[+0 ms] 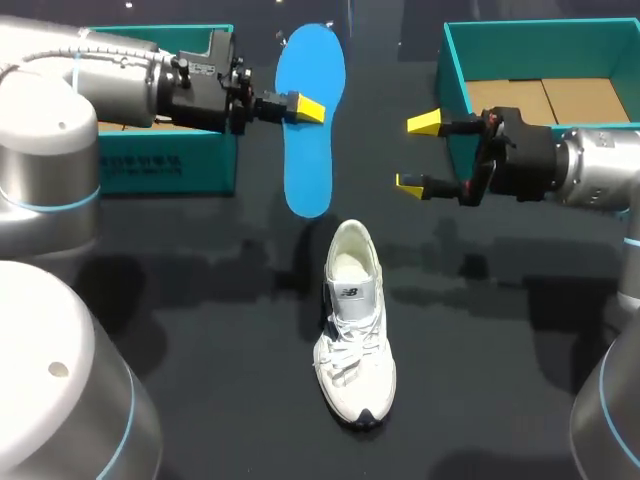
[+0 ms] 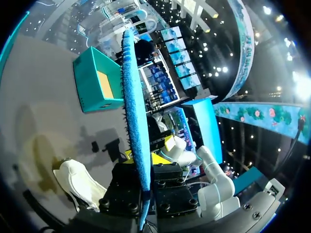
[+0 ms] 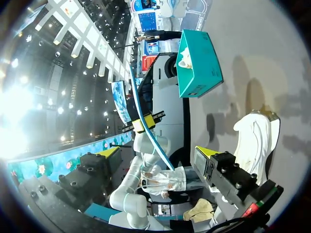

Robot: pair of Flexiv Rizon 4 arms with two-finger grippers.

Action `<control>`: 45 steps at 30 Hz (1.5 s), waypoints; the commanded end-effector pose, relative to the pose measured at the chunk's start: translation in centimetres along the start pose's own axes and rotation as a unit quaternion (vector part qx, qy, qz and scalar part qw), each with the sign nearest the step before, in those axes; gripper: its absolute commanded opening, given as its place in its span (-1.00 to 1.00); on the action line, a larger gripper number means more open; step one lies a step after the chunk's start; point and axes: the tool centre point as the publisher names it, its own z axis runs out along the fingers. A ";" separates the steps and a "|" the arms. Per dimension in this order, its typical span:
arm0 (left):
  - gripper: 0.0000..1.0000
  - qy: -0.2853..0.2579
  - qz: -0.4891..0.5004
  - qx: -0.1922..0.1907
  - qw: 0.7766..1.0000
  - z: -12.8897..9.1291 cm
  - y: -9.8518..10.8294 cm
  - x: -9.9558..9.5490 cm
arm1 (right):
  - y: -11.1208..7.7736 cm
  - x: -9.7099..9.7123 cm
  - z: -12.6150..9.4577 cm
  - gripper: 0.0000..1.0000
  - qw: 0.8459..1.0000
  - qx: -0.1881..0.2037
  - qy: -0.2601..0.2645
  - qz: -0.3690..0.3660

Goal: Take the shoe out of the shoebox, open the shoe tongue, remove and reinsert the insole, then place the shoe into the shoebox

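Shoe (image 1: 352,335) sits lower centre of the head view, upright on the table (image 1: 200,300), toe toward the bottom edge and heel opening toward the top. It's out of the box and nothing touches it. The mouth looks wide open and the footbed pale, so the insole is out.

Above it, upper centre, the insole (image 1: 308,170) hangs in the air, blue and long, with one end pointing down toward the shoe's heel. Left gripper (image 1: 300,108) comes in from the left and is clamped on the insole's side edge; the left wrist view shows the insole edge-on, pinched between its fingers. Right gripper (image 1: 418,152) is right of the insole and apart from it, jaws spread wide, holding nothing.

Far back, left box (image 1: 170,160) is upper left and right box (image 1: 455,70) upper right. Both are teal, and the right one shows a brown floor.

Step looks like removal done, reinsertion next. You need to tip the insole's lower end into the shoe mouth and slide it toward the toe. The shoe is loose, so the right gripper likely has to steady the heel or hold the tongue first. Boxing comes after.
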 end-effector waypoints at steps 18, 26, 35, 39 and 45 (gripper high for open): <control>-1.00 0.044 -0.115 0.038 0.992 1.3 0.8 -3.8 | -0.1 -0.1 0.1 1.00 1.000 -0.001 0.000 0.000; -1.00 0.058 -0.162 0.060 0.983 1.2 1.3 -4.3 | -0.1 -0.1 0.1 1.00 1.000 -0.001 0.000 0.000; -1.00 0.060 -0.195 0.071 0.976 1.5 1.7 -4.7 | 0.0 0.8 -0.4 1.00 0.999 -0.008 -0.041 -0.005; -1.00 0.060 -0.195 0.071 0.976 1.5 1.7 -4.7 | 0.0 1.9 -0.4 1.00 0.996 -0.012 -0.090 0.001; -1.00 0.060 -0.195 0.071 0.976 1.5 1.7 -4.7 | 0.1 3.6 -0.1 1.00 0.984 -0.019 -0.174 0.017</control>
